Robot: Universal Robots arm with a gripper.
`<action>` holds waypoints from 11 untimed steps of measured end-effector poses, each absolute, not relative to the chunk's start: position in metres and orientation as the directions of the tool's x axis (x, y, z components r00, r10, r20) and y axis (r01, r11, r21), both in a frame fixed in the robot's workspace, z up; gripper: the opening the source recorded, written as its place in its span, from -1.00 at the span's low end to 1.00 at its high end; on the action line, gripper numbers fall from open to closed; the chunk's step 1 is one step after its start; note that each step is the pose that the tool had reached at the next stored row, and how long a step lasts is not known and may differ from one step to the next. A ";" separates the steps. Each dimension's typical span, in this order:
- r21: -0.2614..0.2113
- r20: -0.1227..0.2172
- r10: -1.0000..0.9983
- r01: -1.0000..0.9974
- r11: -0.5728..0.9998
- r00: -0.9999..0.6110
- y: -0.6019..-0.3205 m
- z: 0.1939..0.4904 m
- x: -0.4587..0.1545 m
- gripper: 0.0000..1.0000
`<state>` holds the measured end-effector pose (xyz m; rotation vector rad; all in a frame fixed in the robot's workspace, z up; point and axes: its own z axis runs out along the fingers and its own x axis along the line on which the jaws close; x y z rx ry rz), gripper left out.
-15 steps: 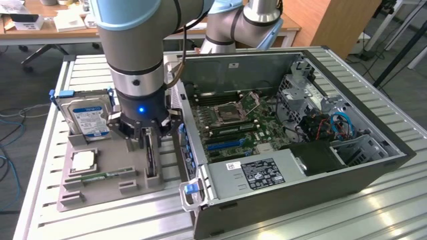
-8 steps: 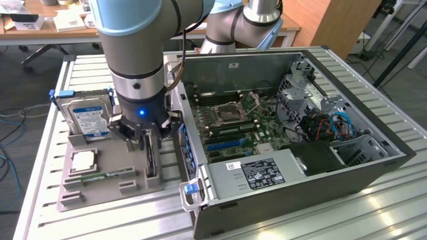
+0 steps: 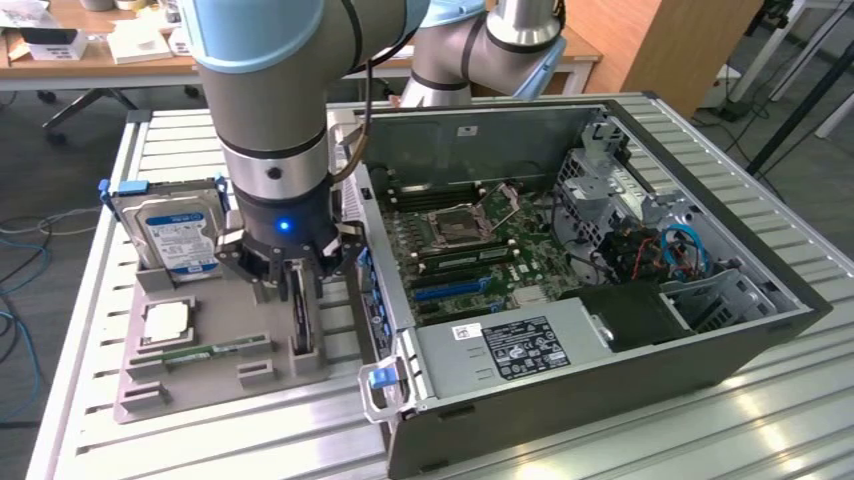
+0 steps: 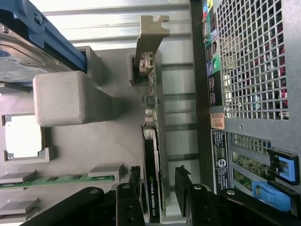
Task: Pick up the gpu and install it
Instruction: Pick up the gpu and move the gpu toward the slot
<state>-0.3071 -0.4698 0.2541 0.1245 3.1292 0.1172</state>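
Straddling the gpu (image 4: 151,188), the jaws stand released, with dark fingers (image 4: 181,179) on either flat side of the card. A gap shows between the card and the finger on the case side. The other finger sits just beside the card, and whether it touches cannot be told. The gpu stands on its long edge in a slot of the grey holder (image 3: 200,390). One end lies between the jaws, and the pale metal bracket (image 4: 150,42) is at the end far from them. Just beside the jaws, to the exterior view's right, is the open computer case (image 3: 747,340). To the exterior view's left of the jaws, the hard drive (image 3: 180,235) stands upright in the same holder. Near it, the processor (image 3: 167,322) lies flat and the green memory stick (image 3: 200,355) stands on its long edge. The holder rests on the ribbed metal tabletop (image 3: 267,440).
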 end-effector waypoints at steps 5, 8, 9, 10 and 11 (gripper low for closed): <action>0.075 -0.005 0.056 0.056 0.996 -0.998 -0.470 0.254 -0.307 -0.14; 0.075 -0.005 0.035 0.035 0.997 -0.999 -0.470 0.254 -0.307 -0.14; 0.075 -0.005 0.031 0.031 0.997 -0.999 -0.470 0.254 -0.307 -0.14; 0.075 -0.005 0.031 0.030 0.997 -1.000 -0.470 0.254 -0.307 -0.14; 0.075 -0.005 0.031 0.030 0.997 -1.000 -0.470 0.254 -0.307 -0.14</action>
